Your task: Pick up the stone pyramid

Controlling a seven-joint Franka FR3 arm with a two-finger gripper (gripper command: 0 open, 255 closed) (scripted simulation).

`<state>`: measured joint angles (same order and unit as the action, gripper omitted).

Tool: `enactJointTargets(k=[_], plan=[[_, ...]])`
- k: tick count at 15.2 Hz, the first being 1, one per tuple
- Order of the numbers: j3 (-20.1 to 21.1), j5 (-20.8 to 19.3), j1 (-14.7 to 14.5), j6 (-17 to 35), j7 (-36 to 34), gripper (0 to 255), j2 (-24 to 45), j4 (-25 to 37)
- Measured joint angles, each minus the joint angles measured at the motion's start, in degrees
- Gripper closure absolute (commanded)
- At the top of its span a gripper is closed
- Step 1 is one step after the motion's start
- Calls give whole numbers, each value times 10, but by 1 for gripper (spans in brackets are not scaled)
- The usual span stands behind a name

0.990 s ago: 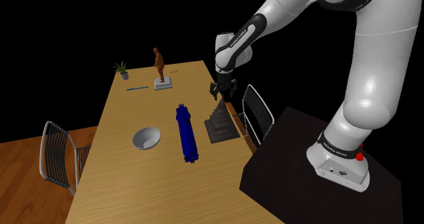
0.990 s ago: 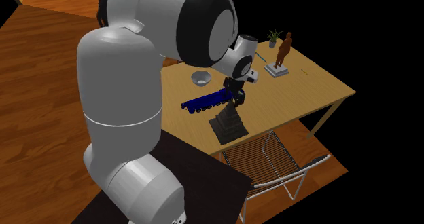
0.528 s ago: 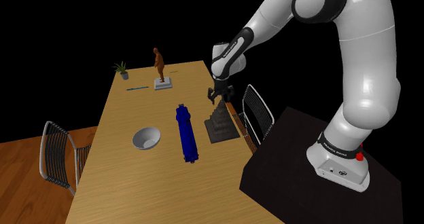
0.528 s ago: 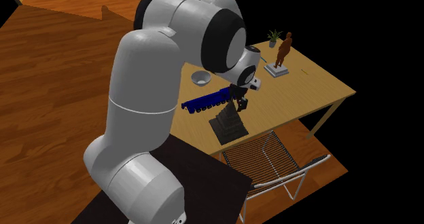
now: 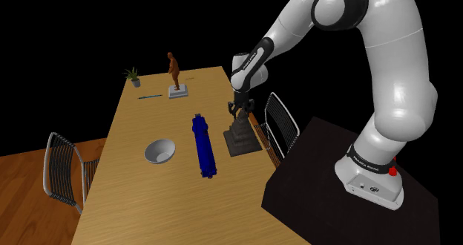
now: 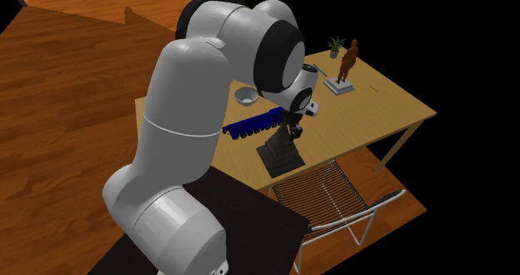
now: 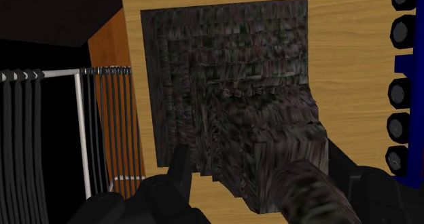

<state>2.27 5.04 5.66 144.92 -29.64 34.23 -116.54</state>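
The dark grey stepped stone pyramid [image 5: 241,138] stands on the wooden table [image 5: 148,199], close to the edge nearest the stand. In the second exterior view the pyramid [image 6: 281,152] sits just below the hand. My black gripper [image 5: 238,114] comes down over its top from above. In the wrist view the pyramid [image 7: 231,87] rises toward the camera, and its upper steps lie between the two fingers [image 7: 180,167]. The gripper [image 7: 265,165] is open around the pyramid's top. The base rests on the table.
A long blue object [image 5: 202,145] lies beside the pyramid, with a white bowl [image 5: 159,151] beyond it. A brown figurine [image 5: 175,76], a small plant [image 5: 133,76] and a pen [image 5: 150,96] are at the far end. Wire chairs [image 5: 280,121] [image 5: 63,169] flank the table.
The hand has come down over the pyramid's top and its fingers are still open around it. The upper arm swung toward the shoulder view's left.
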Motion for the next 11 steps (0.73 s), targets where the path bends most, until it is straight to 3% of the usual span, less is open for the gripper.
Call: enactJointTargets(k=[11], plan=[[0, 0, -1, -11, -1, 255, -13, -3]])
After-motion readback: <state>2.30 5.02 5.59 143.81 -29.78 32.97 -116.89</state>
